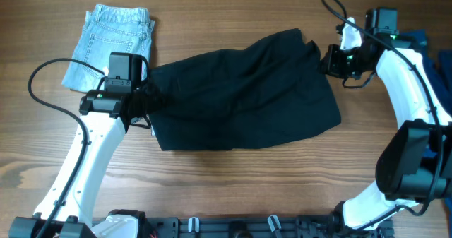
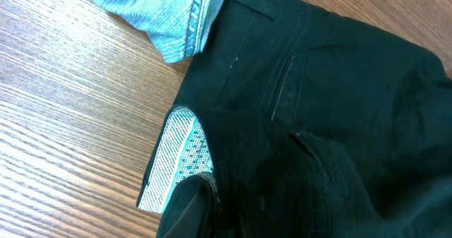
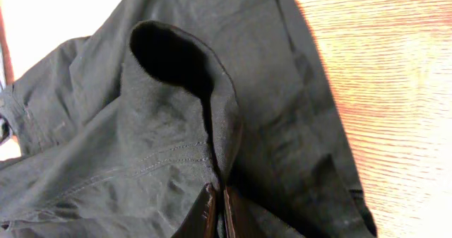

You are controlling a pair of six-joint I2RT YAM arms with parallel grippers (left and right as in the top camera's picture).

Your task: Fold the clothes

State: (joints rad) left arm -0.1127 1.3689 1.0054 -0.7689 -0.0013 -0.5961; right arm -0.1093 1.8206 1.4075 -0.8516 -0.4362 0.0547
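Black cloth fills the right wrist view, a fold of the black shorts (image 3: pixel 176 125) rising straight out of my right gripper (image 3: pixel 219 206); its two fingers stand pressed together with the fabric nipped between them, so that hand is clamped tight on the shorts.

From overhead the black shorts (image 1: pixel 240 97) lie spread and rumpled across the middle of the table (image 1: pixel 233 188), slanting from lower left up to upper right; my right gripper (image 1: pixel 328 60) has them at the upper right corner, where the cloth bunches.

My left gripper (image 1: pixel 141 102) sits at the opposite, left edge of the shorts; in the left wrist view the patterned inside of the waistband shows beside the black fabric (image 2: pixel 318 125) while both dark fingertips show at the bottom edge; the jaws are drawn narrow on that edge, holding it. Stitched seams and a pocket line run across the cloth there.

Pale denim shorts (image 1: pixel 113 40) lie folded at the upper left of the table, close behind my left gripper; in the left wrist view their hem (image 2: pixel 176 19) meets the black cloth, though I cannot tell which lies on top.

At the far right edge a blue garment (image 1: pixel 443 63) shows beyond my right arm, mostly cut off by the frame.
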